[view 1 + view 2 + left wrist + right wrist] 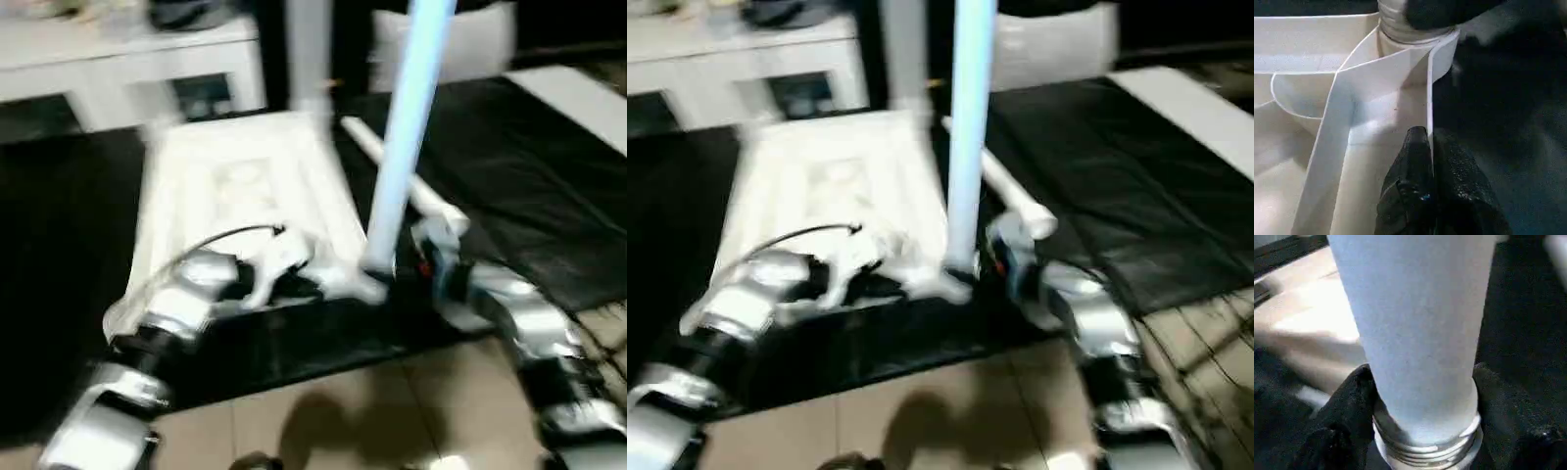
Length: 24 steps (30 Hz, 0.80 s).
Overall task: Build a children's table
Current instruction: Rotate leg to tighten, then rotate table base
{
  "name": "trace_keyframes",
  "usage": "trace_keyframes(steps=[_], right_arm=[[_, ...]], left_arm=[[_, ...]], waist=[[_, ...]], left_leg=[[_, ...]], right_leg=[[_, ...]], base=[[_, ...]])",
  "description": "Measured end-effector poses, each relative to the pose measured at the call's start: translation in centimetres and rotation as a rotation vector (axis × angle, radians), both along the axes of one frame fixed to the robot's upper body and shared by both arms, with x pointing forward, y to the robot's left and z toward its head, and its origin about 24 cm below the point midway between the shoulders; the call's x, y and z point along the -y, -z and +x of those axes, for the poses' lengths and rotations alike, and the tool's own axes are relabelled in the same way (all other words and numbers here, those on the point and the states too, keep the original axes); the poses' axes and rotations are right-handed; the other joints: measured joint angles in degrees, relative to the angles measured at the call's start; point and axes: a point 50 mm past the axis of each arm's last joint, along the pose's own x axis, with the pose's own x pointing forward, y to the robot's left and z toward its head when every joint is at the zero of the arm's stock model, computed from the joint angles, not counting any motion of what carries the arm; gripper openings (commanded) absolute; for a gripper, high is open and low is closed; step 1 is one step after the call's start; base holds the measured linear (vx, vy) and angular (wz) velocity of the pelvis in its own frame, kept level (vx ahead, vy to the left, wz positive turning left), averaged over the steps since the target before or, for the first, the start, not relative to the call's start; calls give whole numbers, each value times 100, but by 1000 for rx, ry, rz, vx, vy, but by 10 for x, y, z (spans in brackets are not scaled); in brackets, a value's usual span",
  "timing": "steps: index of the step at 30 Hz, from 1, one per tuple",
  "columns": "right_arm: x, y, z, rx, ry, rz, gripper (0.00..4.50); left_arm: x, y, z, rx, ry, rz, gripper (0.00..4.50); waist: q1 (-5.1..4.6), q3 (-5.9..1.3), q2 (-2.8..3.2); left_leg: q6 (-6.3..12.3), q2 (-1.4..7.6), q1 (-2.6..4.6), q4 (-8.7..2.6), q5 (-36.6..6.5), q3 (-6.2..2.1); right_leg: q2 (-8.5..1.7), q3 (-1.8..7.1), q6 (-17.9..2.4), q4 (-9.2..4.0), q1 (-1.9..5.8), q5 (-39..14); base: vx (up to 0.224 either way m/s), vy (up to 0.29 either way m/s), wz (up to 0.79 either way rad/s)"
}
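Observation:
The children's table top [245,186] lies upside down on the black work surface, ribs up. My left gripper [1426,147] is shut on the top's thin rim wall, just short of the near right corner socket [1400,44]. A white leg [407,127] stands upright in that socket, its threaded end [1425,450] showing at the bottom. My right gripper [1425,396] is shut on this leg's base, one black finger [1347,406] pressed against each side. A second leg [309,59] stands at the far right corner. Another leg [392,171] lies flat on the black cover beside the top.
A white cabinet [118,59] stands behind the work surface at the back left. A white board [578,98] lies at the far right. The black cover ends at its near edge above tan floor [343,411].

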Motion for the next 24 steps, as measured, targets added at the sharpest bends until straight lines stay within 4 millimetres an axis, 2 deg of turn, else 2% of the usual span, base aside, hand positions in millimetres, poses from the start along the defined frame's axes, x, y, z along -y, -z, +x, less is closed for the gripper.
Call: trace_keyframes(steps=[4,5,6,9,14,17,21,24], right_arm=[[-7,-2,12,7,168,12,266],[-9,-2,15,10,216,20,301],[-9,-2,17,10,241,27,301],[-11,-4,18,22,284,57,347],[-7,-2,11,38,270,72,377],[1,1,0,47,262,74,413],[0,7,-13,25,223,102,445],[1,0,-19,53,215,136,445]], left_arm=[[17,-1,5,22,-102,-18,0],[21,-2,7,31,-123,-16,0],[24,-3,8,35,-132,-15,0],[28,-3,11,60,-132,1,0],[28,-4,11,78,-116,10,0],[27,-4,15,82,-131,27,0],[26,-5,23,95,-204,47,0],[23,-6,29,96,-264,50,0]], waist=[[-46,1,-4],[-40,1,-4],[-30,0,-3],[-3,-2,1],[45,-2,2],[82,-2,2],[27,0,4],[-17,0,6]], left_leg=[[1,1,-16,-5,1,0],[1,1,-26,-5,1,0],[2,0,-31,-5,1,0],[4,-1,-41,-6,0,0],[30,0,-43,-10,14,0],[17,0,-42,-10,8,0],[8,0,-43,-10,4,0],[10,-1,-53,-10,4,0]], right_leg=[[3,0,1,-2,-18,-1],[3,-1,1,-3,-26,-1],[3,-1,1,-4,-31,-1],[2,-2,1,-13,-35,-1],[2,-4,1,-19,-36,-1],[2,-5,4,-19,-35,1],[3,-3,8,-18,-39,8],[3,-2,8,-22,-46,8]], base=[[0,0,0],[0,0,0],[0,0,0],[0,0,0],[0,0,0],[0,0,0],[0,0,0],[0,0,0]])
